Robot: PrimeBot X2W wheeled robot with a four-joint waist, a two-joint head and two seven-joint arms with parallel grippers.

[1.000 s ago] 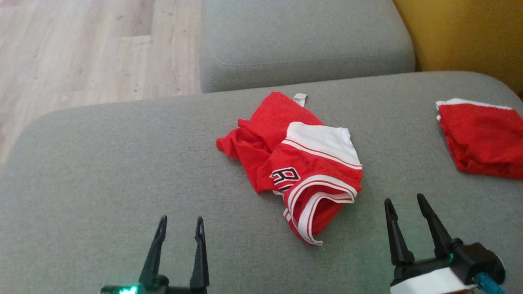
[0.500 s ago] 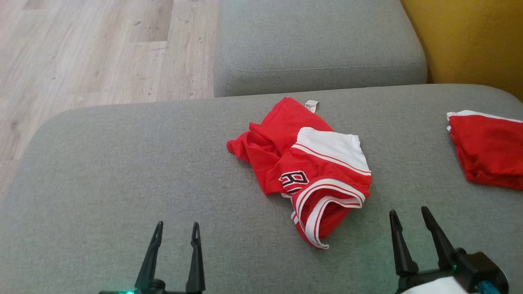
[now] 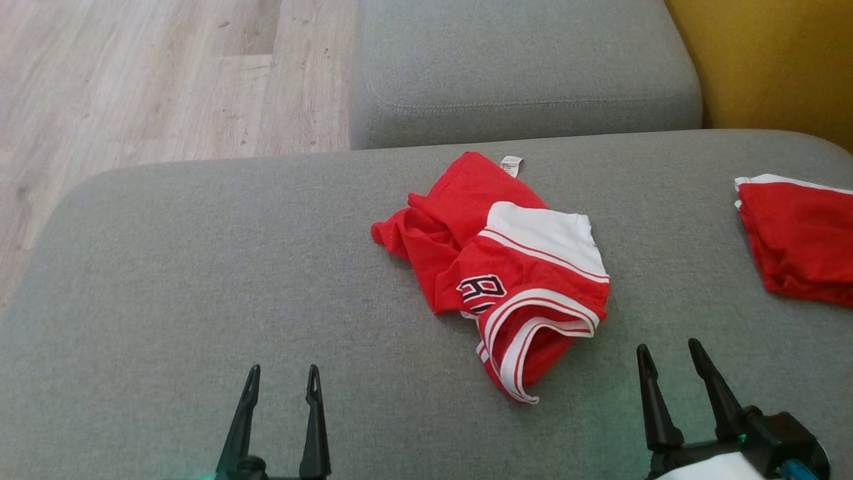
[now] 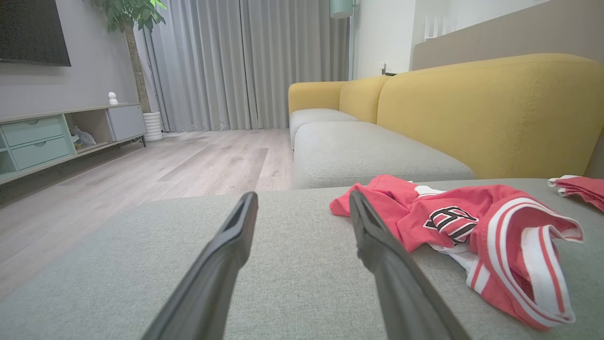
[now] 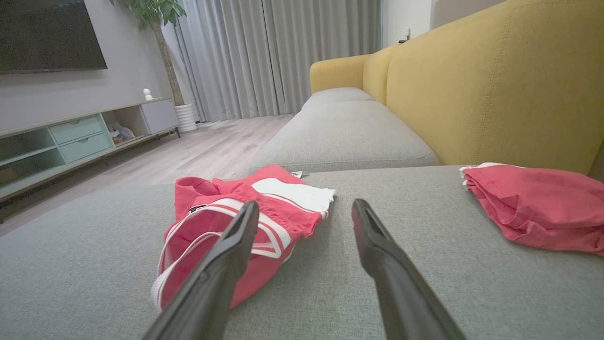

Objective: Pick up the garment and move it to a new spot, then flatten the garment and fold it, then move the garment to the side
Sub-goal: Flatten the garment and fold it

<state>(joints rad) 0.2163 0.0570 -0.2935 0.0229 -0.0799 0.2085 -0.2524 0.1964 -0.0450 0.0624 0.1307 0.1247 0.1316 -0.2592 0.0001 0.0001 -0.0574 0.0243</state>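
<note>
A crumpled red garment [image 3: 496, 273] with white trim and black lettering lies in a heap on the grey cushion [image 3: 200, 280]. It also shows right of the fingers in the left wrist view [image 4: 472, 222] and left of centre in the right wrist view [image 5: 236, 222]. My left gripper [image 3: 281, 379] is open near the cushion's front edge, well to the garment's left. My right gripper [image 3: 670, 355] is open too, just right of the garment's near end. Neither touches the cloth.
A second red garment [image 3: 800, 240] lies folded at the cushion's right edge. A further grey seat [image 3: 520, 67] and a yellow sofa back [image 3: 773, 60] lie beyond. Wooden floor [image 3: 133, 80] drops off to the left; a low cabinet [image 4: 47, 137] stands across the room.
The head camera has shifted, so the whole scene sits a little lower and to the right. Both grippers show lower in view and stay open. The garment lies as before.
</note>
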